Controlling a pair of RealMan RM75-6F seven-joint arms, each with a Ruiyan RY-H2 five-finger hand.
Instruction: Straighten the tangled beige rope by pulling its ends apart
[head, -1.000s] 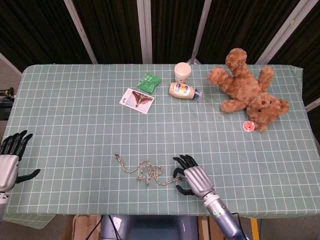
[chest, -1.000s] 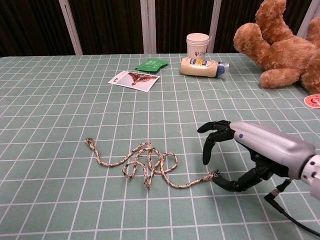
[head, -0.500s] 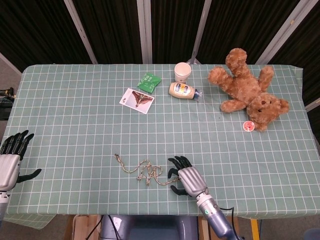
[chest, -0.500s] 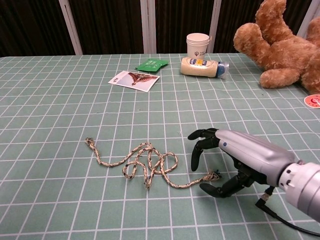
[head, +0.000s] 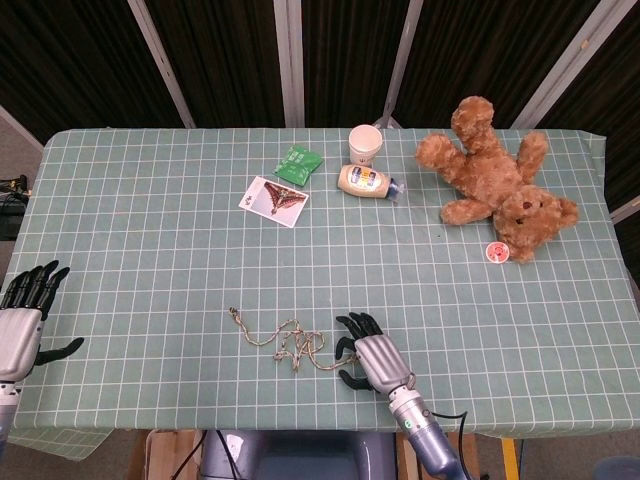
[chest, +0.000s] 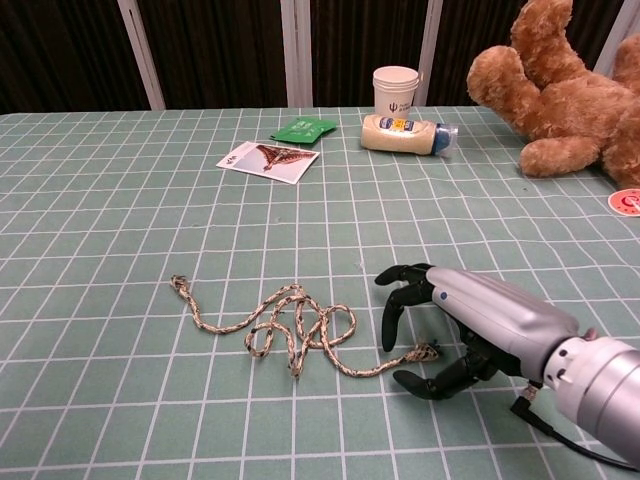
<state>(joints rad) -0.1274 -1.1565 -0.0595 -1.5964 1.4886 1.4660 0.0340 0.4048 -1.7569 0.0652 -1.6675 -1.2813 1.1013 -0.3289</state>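
The tangled beige rope (chest: 290, 325) lies on the green checked table near its front edge, also seen in the head view as the rope (head: 285, 342). Its left end (chest: 180, 285) lies free. Its frayed right end (chest: 425, 351) sits between the thumb and the curved fingers of my right hand (chest: 455, 320), which hovers over it with fingers apart and nothing gripped. In the head view my right hand (head: 372, 358) covers that end. My left hand (head: 20, 320) is open at the table's far left edge, well away from the rope.
At the back stand a white paper cup (head: 365, 144), a lying mayonnaise bottle (head: 365, 182), a green packet (head: 296, 164) and a printed card (head: 273, 200). A brown teddy bear (head: 495, 185) and a small red-and-white disc (head: 497, 251) lie back right.
My right hand has moved left toward the rope's right end and lowered around it. The rope and my left hand have stayed where they were.
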